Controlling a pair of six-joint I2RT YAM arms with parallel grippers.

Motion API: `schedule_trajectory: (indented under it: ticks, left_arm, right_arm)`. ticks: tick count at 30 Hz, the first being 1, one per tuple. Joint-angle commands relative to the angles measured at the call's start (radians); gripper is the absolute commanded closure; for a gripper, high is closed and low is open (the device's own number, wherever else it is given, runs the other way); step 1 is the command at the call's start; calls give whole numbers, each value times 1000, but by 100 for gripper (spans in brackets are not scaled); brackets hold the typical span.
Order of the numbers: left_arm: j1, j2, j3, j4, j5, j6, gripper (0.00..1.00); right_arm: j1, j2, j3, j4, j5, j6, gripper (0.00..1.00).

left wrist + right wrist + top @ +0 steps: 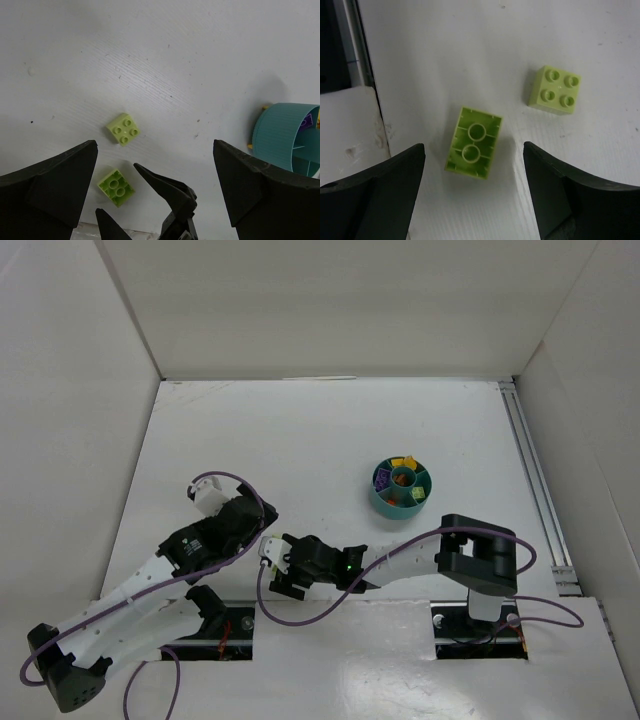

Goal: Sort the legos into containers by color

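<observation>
Two lime green legos lie on the white table near its front edge. One lies upside down (473,142), hollow side up, between the open fingers of my right gripper (472,190), untouched. The paler one (554,90) sits studs up beside it. The left wrist view shows both, upside-down (116,187) and pale (123,129), with my right gripper's fingers (167,192) by the first. My left gripper (155,165) is open and empty above them. The teal divided bowl (401,488) holds purple, yellow and orange legos. In the top view my grippers, left (262,523) and right (275,565), are close together.
The table's front edge and a dark gap (350,55) lie just in front of the upside-down lego. The bowl's outer wall (280,137) shows at the right of the left wrist view. A metal rail (535,480) runs along the table's right side. White walls enclose the table.
</observation>
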Motion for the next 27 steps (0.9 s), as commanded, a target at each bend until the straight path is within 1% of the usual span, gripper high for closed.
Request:
schedule_trajectory:
  ticks: [1,4,5,6,8,9,12,13,14,18,19,20,22,23,26,27]
  left_arm:
    - [4,10,3,-22,-26,-10,0]
    - [4,10,3,-22,-35,-10,0]
    - [4,10,3,-22,-36,-10,0]
    - [4,19,3,-22,-36,-21,0]
    - [4,19,14,-22,-45,-21,0]
    - [4,19,14,-31,-45,-21,0]
    - [4,19,39,-41,-55,-11,0]
    - [4,19,51,-41,-55,-11,0]
    - [4,19,51,-64,-65,-11,0]
    - [4,28,71,-85,-75,-21,0]
    - [4,28,71,-85,-85,-21,0]
    - [4,28,71,-85,-85,-21,0]
    - [4,28,71,-85,-85,-21,0]
    - [4,28,71,-85,-85,-21,0]
    - [4,28,71,-85,-85,-12,0]
    - [4,28,71,-76,-85,2,0]
  right_arm:
    - [0,21,58,109,-33,28,17]
    - [0,21,58,109,-23,39,23]
    - [0,21,58,109,-12,50,33]
    - [0,30,58,109,5,50,39]
    - [0,40,58,109,14,60,50]
    - [0,40,58,109,14,60,53]
    - [0,49,58,98,14,60,55]
    - [0,49,58,98,14,60,51]
    - [0,49,58,98,14,60,49]
    - [0,61,67,80,14,60,48]
    - [0,61,67,79,5,60,51]
    - [0,70,76,79,5,60,57]
    - [0,61,76,79,-6,60,63]
    - [0,52,67,79,11,60,68]
    - [0,-20,27,79,36,60,75]
    - [0,-73,-2,79,45,60,75]
